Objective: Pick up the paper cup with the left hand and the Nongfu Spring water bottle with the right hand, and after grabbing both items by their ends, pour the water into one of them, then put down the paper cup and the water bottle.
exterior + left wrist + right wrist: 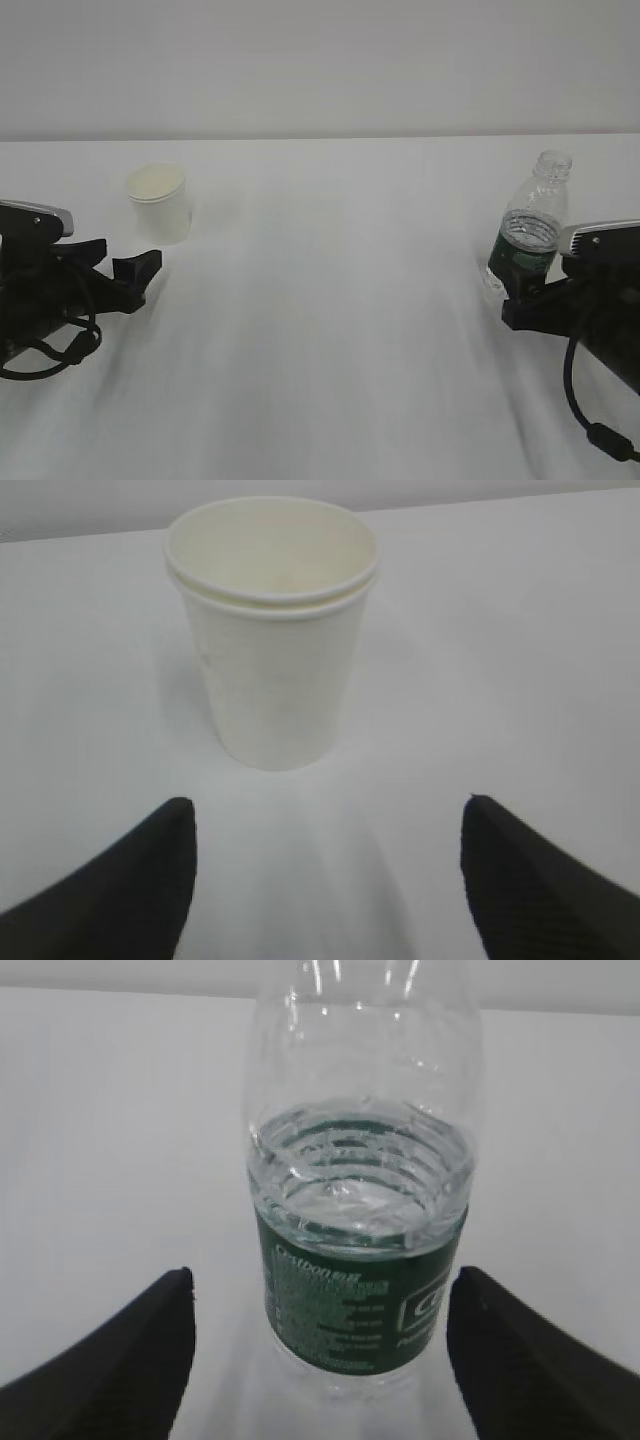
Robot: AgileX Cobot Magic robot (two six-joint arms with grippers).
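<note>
At the left edge of the exterior view you have the left hand point(135, 272) low over the white table point(330, 330), its black fingers spread wide and holding nothing. Just above and to the right of it in the frame, the paper cup point(160, 203) stands upright in the upper left of the picture, clear of the fingers. Your left wrist view puts the cup point(272, 630) at the top centre, empty, with a double rim that looks like two cups nested, and the two dark fingertips point(120, 890) in the lower corners well short of it.

Across a wide bare stretch of table, in the right part of the exterior view, you see the water bottle point(528, 232) upright, uncapped, with its dark green label around the lower part. The right hand point(525, 300) sits at the right edge, its fingers spread, just at the bottle's base; you cannot tell whether they touch. In your right wrist view the bottle point(360, 1220) fills the centre, water point(360, 1165) standing just above the label, and the fingertips point(530, 1360) flank it in the lower corners without gripping.
</note>
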